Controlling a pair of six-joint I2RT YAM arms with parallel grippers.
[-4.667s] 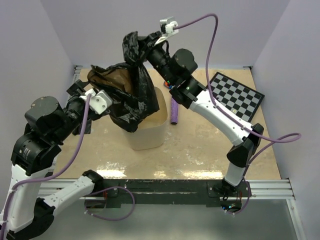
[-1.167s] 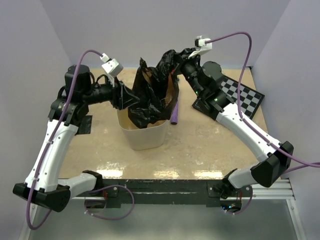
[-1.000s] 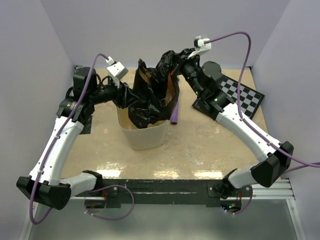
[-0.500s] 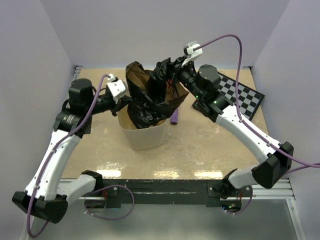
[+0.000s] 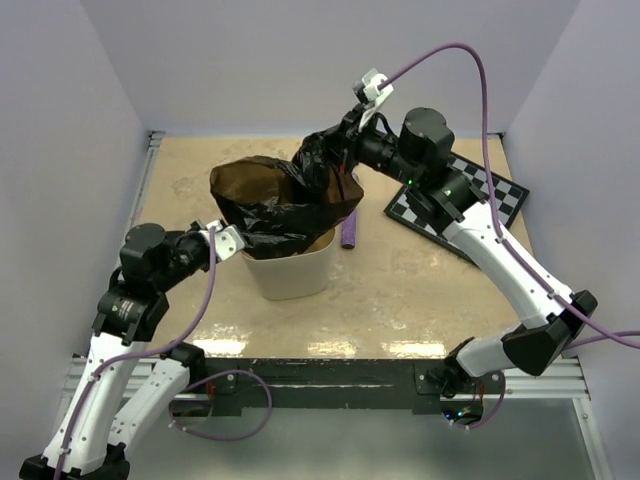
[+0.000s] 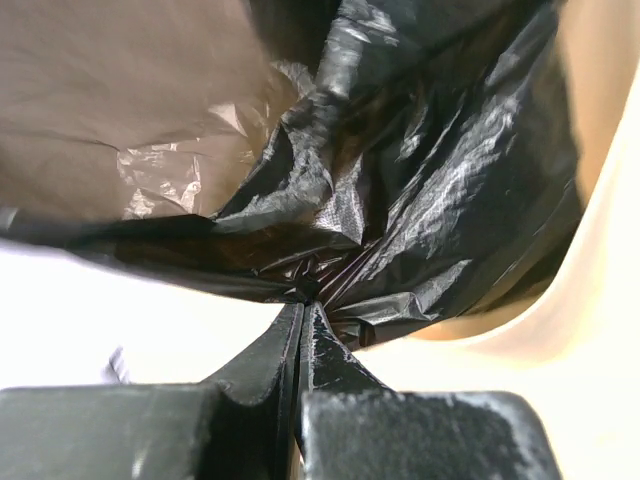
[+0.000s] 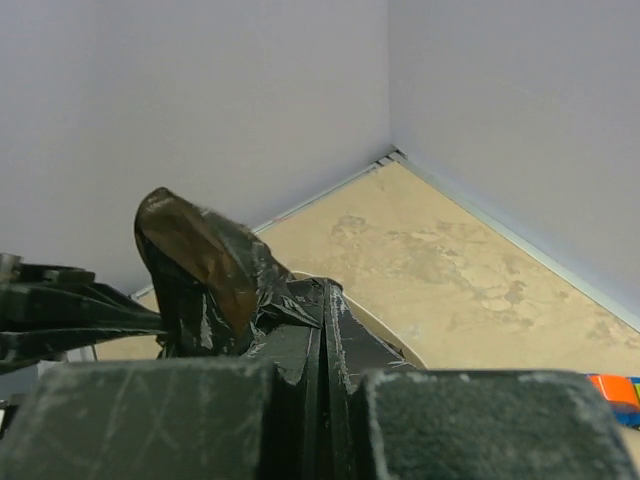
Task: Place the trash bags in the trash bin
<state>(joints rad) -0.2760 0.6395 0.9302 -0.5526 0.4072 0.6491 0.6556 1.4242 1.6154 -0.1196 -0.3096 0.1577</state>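
The bag (image 5: pixel 280 200) lies stretched over the mouth of the bin (image 5: pixel 290 275), with its long axis running on a slant from near left to far right and rising toward the far-right end. That end is bunched into a dark knot, while the near-left end fans out wide. It is thin, glossy film, crinkled all over and creased into sharp folds. It is black where the layers pile up, and it turns see-through brown on the taut, smooth panel at the far left, which puffs up above the rim. The lower folds sag inside the bin; how deep they reach cannot be seen. The left gripper (image 6: pixel 301 300) has its two dark fingers pressed together, with a pinch of film puckered at their tips, close to the bin's left rim. The right gripper (image 7: pixel 322 300) is likewise clamped on film, which drapes over its scuffed fingers and rises in a brown-black peak just beyond them. The bin is a smooth, cream plastic tub with a rounded-square mouth and walls that taper downward. It stands upright on the mottled tan table (image 5: pixel 400 290). A purple cylinder (image 5: pixel 349 232) lies on the table just right of the bin, pointing away from the arms. A chequered board (image 5: pixel 497 192) lies flat farther right.
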